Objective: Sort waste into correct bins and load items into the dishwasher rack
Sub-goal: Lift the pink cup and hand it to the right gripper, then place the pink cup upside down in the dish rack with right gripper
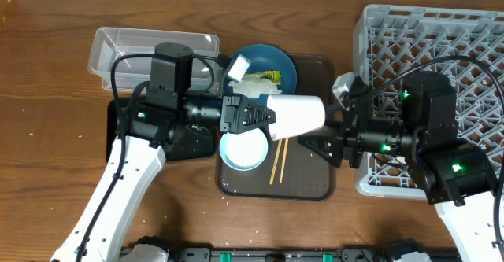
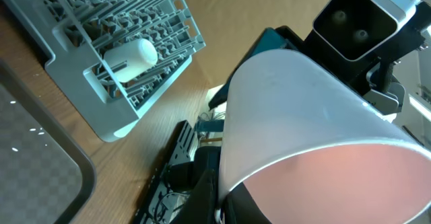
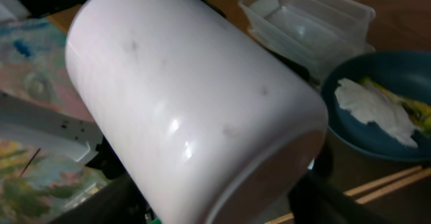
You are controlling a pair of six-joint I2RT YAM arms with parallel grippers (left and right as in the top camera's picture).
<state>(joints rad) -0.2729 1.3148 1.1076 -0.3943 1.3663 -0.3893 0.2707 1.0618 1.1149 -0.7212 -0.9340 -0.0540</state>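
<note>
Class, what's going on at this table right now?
The left gripper holds a small white cup with a pinkish inside sideways above the flat brown serving tray. The right gripper is at its base, jaws open on either side. A second white cup already lies in the grey plastic lattice rack. A crumpled white tissue and a green-and-yellow wrapper sit in the dark-blue round dish.

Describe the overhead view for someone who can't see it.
The left gripper holds a white cup sideways above the brown tray, with the right gripper at its other end. A grey rack sits to the right.
</note>
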